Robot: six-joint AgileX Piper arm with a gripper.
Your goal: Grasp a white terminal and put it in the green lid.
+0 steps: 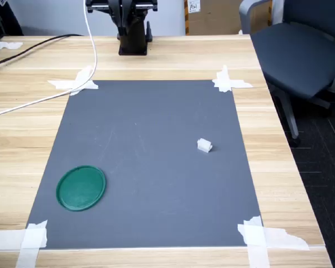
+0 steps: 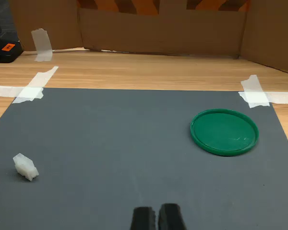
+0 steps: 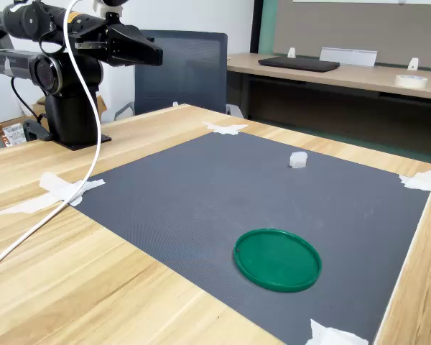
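The lid [image 1: 81, 188] lies flat on the grey mat [image 1: 151, 128], lower left in the first exterior view, with nothing in it. The terminal [image 1: 204, 146] sits on the mat right of centre, well apart from the lid. The gripper [image 2: 157, 216] holds nothing, its fingertips almost touching.

Gripper [image 2: 157, 218] cut off at the wrist view's edge; white terminal's [image 1: 204, 146] stepped shape too small.
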